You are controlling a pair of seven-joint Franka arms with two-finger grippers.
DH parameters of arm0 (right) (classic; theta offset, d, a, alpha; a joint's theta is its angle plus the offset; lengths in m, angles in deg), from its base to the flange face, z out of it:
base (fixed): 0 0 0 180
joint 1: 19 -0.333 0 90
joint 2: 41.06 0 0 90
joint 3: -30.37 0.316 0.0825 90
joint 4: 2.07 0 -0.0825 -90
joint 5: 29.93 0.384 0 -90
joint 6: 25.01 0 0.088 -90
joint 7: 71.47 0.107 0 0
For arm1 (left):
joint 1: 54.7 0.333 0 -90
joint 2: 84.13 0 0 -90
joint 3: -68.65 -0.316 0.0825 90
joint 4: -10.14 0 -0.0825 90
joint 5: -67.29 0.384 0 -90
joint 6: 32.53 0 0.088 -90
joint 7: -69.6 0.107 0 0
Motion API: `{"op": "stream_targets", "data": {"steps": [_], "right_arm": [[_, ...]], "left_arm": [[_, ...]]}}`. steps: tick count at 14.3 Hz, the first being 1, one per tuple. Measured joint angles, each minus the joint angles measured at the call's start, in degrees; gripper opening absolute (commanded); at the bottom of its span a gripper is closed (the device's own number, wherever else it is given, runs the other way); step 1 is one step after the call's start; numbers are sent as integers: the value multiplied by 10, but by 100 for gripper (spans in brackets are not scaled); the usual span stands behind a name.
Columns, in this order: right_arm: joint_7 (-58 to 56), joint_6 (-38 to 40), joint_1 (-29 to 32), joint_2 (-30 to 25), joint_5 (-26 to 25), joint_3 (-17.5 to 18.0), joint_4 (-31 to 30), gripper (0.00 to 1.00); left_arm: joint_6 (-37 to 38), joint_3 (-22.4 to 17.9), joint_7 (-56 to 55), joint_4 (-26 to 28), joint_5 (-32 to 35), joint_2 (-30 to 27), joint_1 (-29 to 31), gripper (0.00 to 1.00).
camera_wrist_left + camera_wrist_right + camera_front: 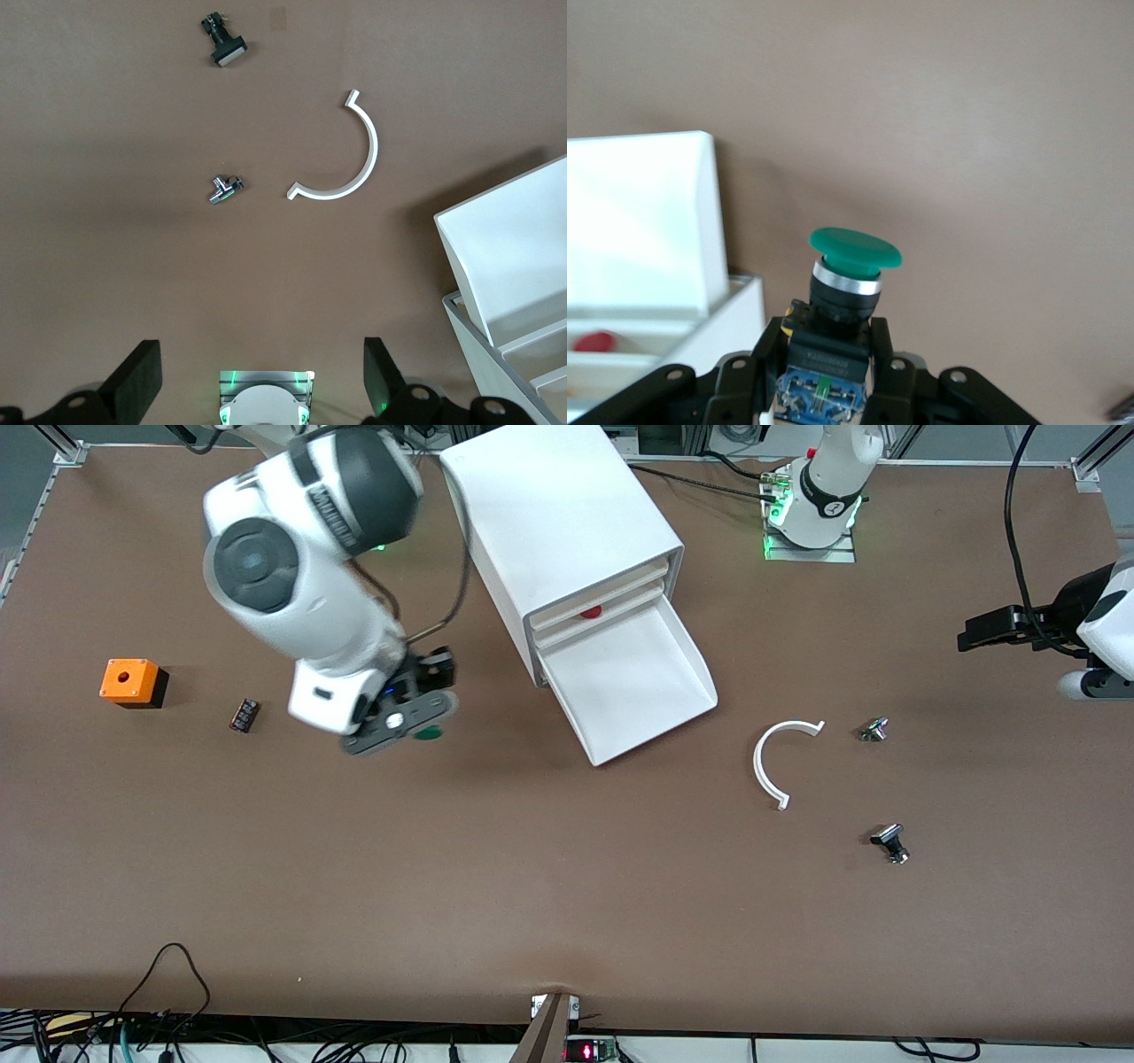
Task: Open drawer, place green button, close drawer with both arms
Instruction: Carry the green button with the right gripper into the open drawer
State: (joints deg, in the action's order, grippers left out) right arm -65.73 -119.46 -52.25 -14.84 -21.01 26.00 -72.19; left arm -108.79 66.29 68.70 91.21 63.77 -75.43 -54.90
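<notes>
Brown table (532,886): right gripper (416,722) clamps button (855,252); drawer (633,677) open.

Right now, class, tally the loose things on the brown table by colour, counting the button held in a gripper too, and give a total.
Green: 1, the button, held in the right gripper.
Orange: 1, the orange box.
Dark red-black: 1, the small component.
White: 1, the curved strip.
Black and metal: 2, small parts.
Total: 6
</notes>
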Motion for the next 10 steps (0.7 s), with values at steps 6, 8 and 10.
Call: {"op": "stream_targets", "data": {"steps": [6, 8, 10], "right_arm": [[155, -49, -76, 75, 3, 26, 67, 8], [169, -72, -96, 97, 3, 27, 70, 8], [177, -93, -108, 117, 2, 26, 71, 8]], "left_arm": [[-1, -1, 0, 0, 0, 0, 0, 100], [-2, -1, 0, 0, 0, 0, -1, 100], [-2, -1, 0, 0, 0, 0, -1, 100]]}}
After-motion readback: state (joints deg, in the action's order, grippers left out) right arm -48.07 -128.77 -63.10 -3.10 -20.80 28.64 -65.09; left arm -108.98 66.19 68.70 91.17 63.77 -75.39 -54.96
